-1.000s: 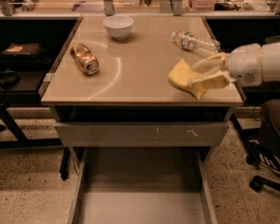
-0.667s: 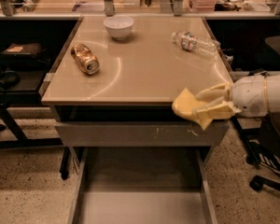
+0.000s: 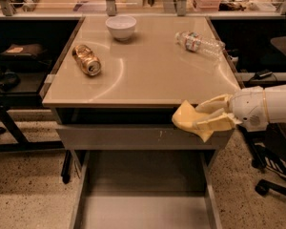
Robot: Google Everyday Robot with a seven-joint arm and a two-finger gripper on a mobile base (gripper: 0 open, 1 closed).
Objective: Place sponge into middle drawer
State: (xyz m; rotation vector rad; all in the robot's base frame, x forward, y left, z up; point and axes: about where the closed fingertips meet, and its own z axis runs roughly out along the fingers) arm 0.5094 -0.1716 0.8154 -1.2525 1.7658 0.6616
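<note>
My gripper [image 3: 203, 116] comes in from the right, and its yellowish fingers [image 3: 215, 124] are shut on the pale-yellow sponge [image 3: 184, 118]. It holds the sponge just past the table's front edge, in front of the right end of the scratched grey drawer front [image 3: 128, 137]. The middle drawer [image 3: 143, 209] is pulled out below, a wide grey tray with a plain flat bottom. The sponge hangs above the drawer's back right part and does not touch it.
On the tan tabletop [image 3: 148, 70] lie a crushed drink can [image 3: 86, 59] at the left, a white bowl [image 3: 121, 26] at the back and a plastic bottle [image 3: 199, 43] at the back right. An office chair base [image 3: 271, 175] stands at the right.
My gripper has carried the sponge from above the table's right side forward and down past the front edge, to in front of the scratched drawer front.
</note>
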